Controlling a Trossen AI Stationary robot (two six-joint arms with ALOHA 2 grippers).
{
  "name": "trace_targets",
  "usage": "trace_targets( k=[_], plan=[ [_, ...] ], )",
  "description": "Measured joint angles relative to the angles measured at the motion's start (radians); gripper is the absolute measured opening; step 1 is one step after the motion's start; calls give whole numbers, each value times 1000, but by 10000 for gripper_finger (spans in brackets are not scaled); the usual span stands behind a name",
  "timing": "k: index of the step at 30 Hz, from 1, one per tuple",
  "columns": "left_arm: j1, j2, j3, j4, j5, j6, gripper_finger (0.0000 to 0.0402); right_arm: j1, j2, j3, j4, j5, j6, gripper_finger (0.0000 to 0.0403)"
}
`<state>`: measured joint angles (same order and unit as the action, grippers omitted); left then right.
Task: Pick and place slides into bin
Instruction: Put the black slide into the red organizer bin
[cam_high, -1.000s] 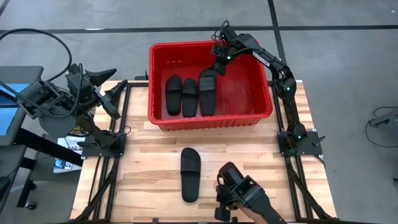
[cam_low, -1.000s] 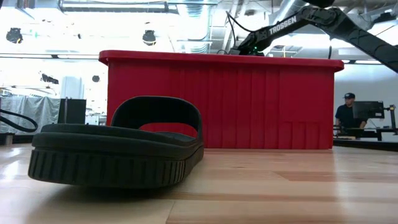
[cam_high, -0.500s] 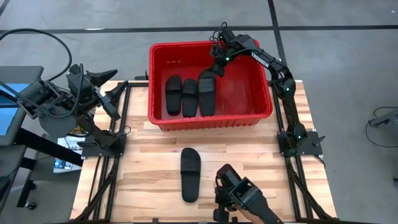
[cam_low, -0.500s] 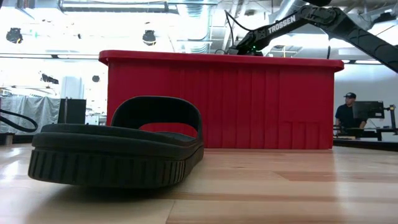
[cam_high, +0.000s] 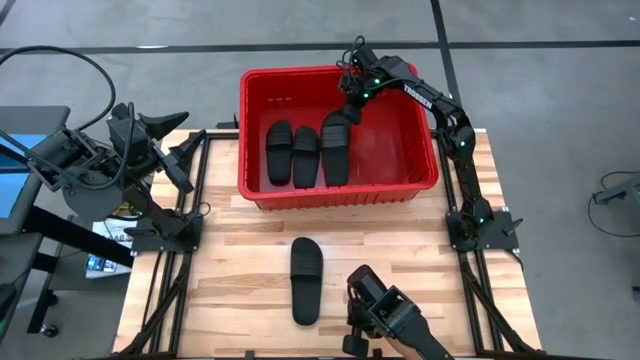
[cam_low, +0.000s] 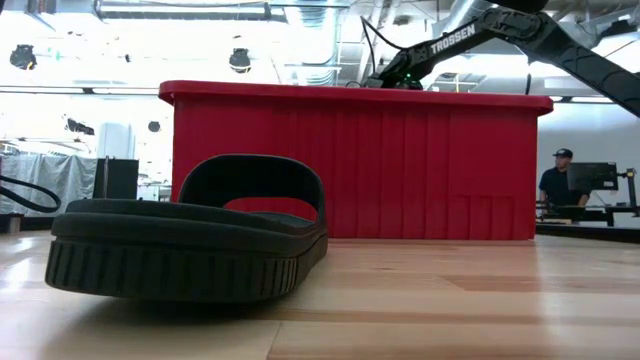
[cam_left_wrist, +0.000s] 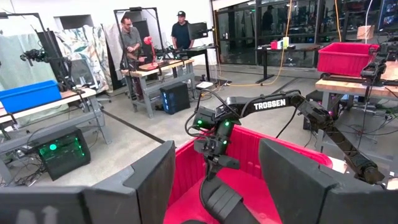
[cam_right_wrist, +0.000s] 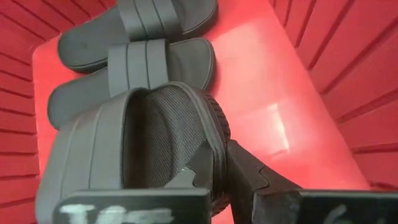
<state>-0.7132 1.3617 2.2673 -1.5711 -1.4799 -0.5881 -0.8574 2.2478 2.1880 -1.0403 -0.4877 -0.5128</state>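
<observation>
The left gripper (cam_high: 185, 150) waits beside the red bin (cam_high: 420, 175); its jaws are partly open. One matte black slide (cam_high: 306, 280) lies alone on the surface. Two slides (cam_high: 292, 154) lie flat in the bin. The right gripper (cam_high: 352, 100) stays clamped on the third slide (cam_high: 335, 148), still tilted beside them.

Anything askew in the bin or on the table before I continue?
Third slide in the red bin sits tilted, its far end still pinched by the right gripper. Two others lie flat beside it. One slide remains on the table.
</observation>
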Motion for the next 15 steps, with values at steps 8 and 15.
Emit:
trace_targets(
  k=[8, 15],
  plan=[
    [0, 0, 0, 0, 0, 0, 224, 8, 0, 0, -18, 19, 0, 9],
    [0, 0, 0, 0, 0, 0, 224, 26, 0, 0, -25, 66, 8, 9]
  ],
)
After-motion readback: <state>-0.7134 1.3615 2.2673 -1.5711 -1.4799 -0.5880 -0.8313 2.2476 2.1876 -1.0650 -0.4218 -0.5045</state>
